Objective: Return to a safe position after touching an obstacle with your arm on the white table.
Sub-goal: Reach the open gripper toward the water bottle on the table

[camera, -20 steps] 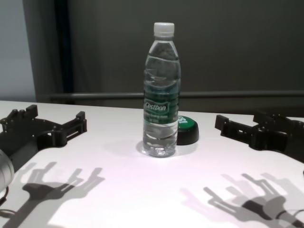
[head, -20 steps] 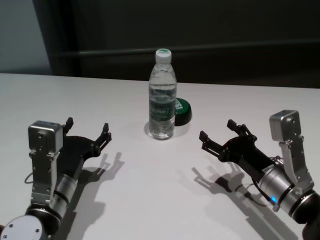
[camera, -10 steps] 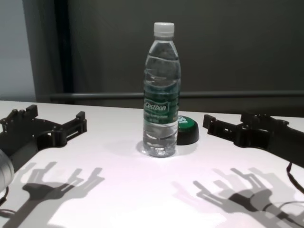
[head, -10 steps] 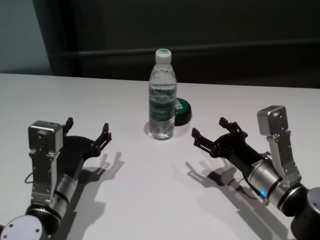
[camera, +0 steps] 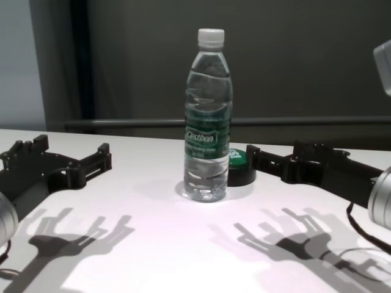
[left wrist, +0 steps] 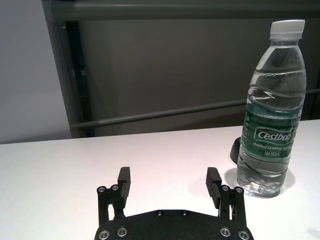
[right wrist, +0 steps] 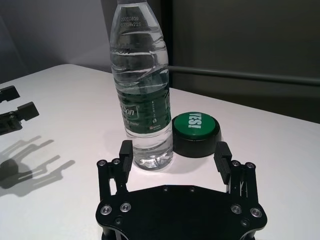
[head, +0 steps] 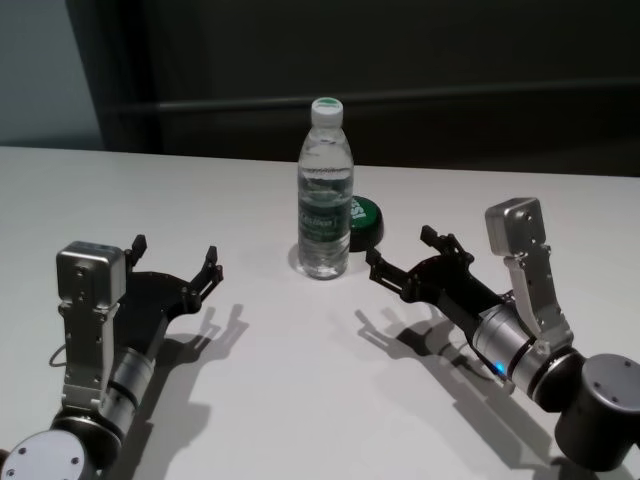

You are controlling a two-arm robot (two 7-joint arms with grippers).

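Right hand (head: 402,261) spread open and empty, hovering low over the white table (head: 300,400), fingers levelled at the lower part of the obstacle (head: 325,190). Upright clear water bottle, white cap on, standing just ahead of the fingertips; in the right wrist view (right wrist: 143,90), set before the inner finger rather than centred in the gap, apparently so that a side of the hand or arm meets it instead of a grasp closing round it. No contact visible in any view; a narrow gap from fingertip to bottle wall in the head view. Low approach, judged to keep any push near the base and so limit tipping.

Green-topped button (right wrist: 196,133) on the table just ahead of the right hand, beside and slightly beyond the bottle, close enough to be struck by the outer finger on a forward push.

Left hand (head: 176,263) likewise open and empty, parked low over the table, the bottle ahead of it and well off toward the other arm, clear of the working path.

Touch step judged not yet done; retreat to a safe pose still outstanding.
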